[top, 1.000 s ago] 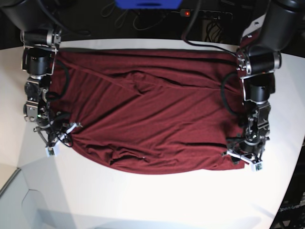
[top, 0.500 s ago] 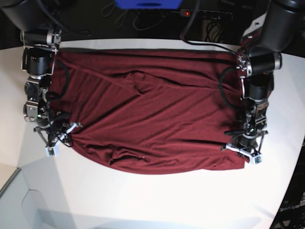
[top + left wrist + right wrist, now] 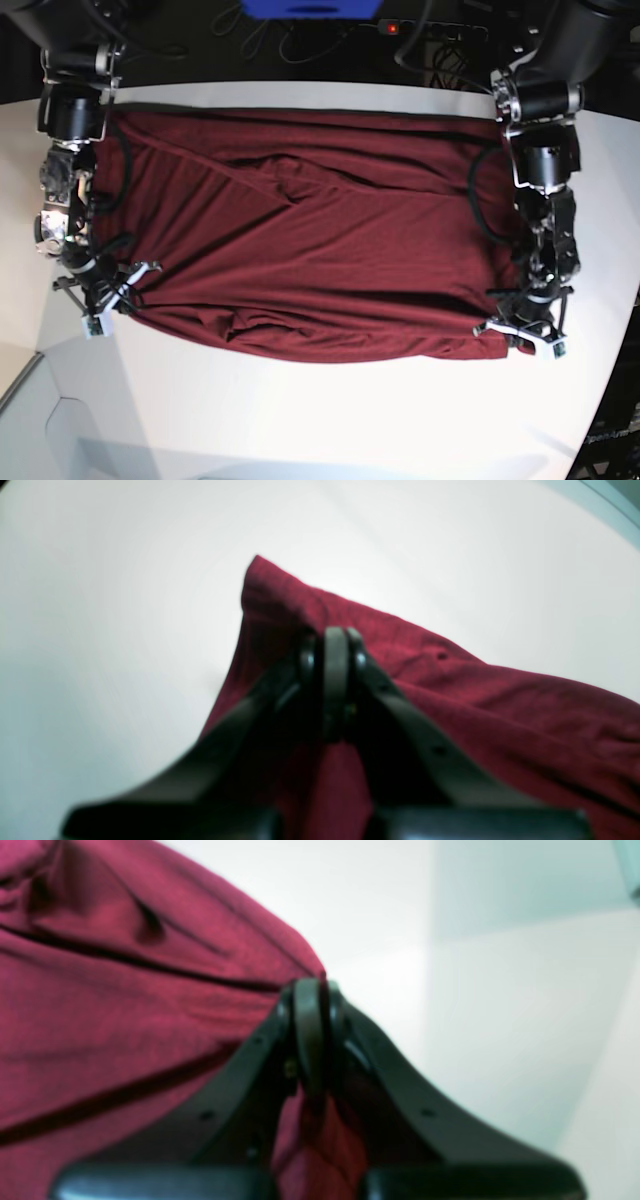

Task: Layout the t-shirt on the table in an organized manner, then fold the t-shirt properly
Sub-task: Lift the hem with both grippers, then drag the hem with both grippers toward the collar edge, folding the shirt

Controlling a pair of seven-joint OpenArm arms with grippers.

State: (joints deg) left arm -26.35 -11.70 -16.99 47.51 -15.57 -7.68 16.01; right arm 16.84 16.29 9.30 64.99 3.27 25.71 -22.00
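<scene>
Base view: shirt (image 3: 320,240), dark maroon knit, no print, spread flat on the white worktop (image 3: 330,420); long axis runs side to side across the frame, far long edge straight and parallel to the worktop's back edge, near long edge bowed toward the camera. Surface matte and soft; one diagonal crease runs from upper left toward centre, with a small bunched ridge mid-cloth and a shallow pucker near the lower left hem. Worktop smooth and plain, with a curved edge. Left tool (image 3: 522,335), at frame right, sits at the near right corner of the cloth; right tool (image 3: 105,300), at frame left, sits at the near left corner. Left wrist view: left tool (image 3: 334,645), black, jaws together and clamped on a pinched peak of shirt (image 3: 500,720), fabric rising to a point beyond the tips and draping away to the right over bare worktop (image 3: 110,630). Right wrist view, blurred: right tool (image 3: 309,1005), jaws together on the shirt's (image 3: 125,1005) edge, dark fold lines crossing the cloth to the left, bare worktop (image 3: 400,965) to the right. Open room: wide bare worktop in front of the near hem; narrow strips at both sides outside the arms; little margin behind the far edge.
</scene>
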